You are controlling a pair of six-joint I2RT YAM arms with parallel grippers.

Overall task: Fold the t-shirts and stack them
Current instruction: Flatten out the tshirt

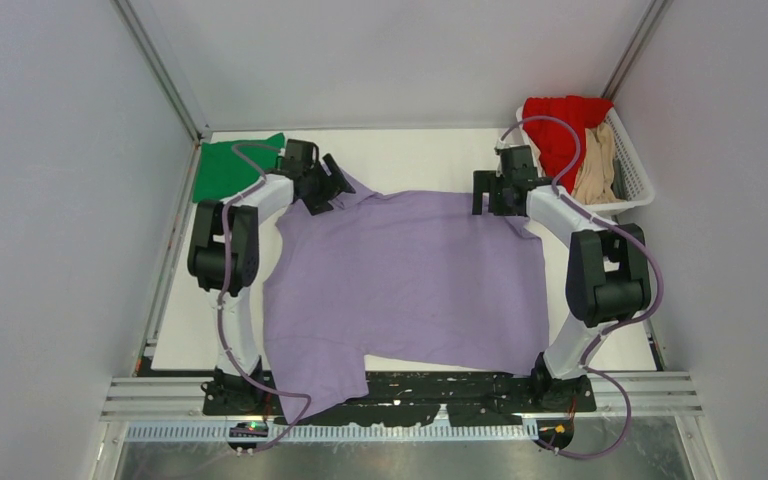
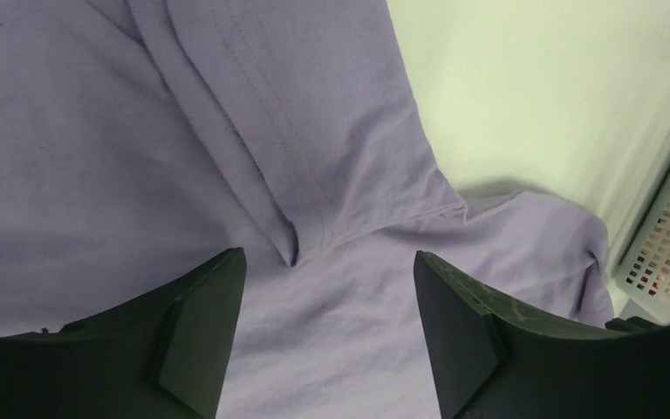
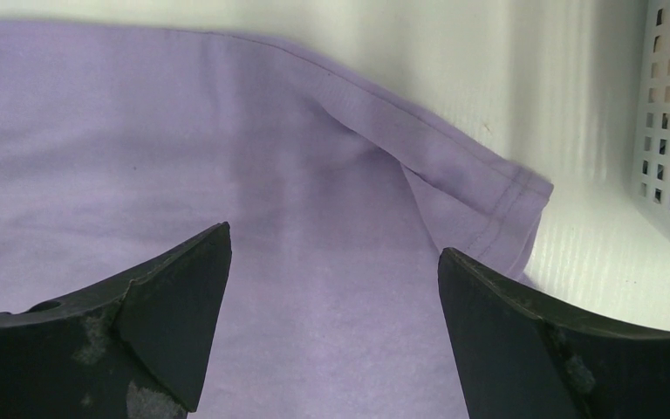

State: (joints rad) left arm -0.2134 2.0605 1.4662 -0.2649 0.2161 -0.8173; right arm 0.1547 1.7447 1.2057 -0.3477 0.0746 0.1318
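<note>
Lavender t-shirt (image 1: 405, 275) spread flat, left gripper (image 2: 327, 262) released above folded seam, right gripper (image 3: 335, 244) released above corner

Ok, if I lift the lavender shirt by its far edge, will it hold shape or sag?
Probably sags: the lavender shirt lies limp with soft wrinkles and a folded-over sleeve. Likely light; the cloth looks thin. Its near corner drapes over the black base rail, so it might catch there.

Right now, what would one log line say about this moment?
shirt: lavender t-shirt spread out, unfolded | left gripper: open, over its far-left corner | right gripper: open, over its far-right corner | green t-shirt: far left
</note>
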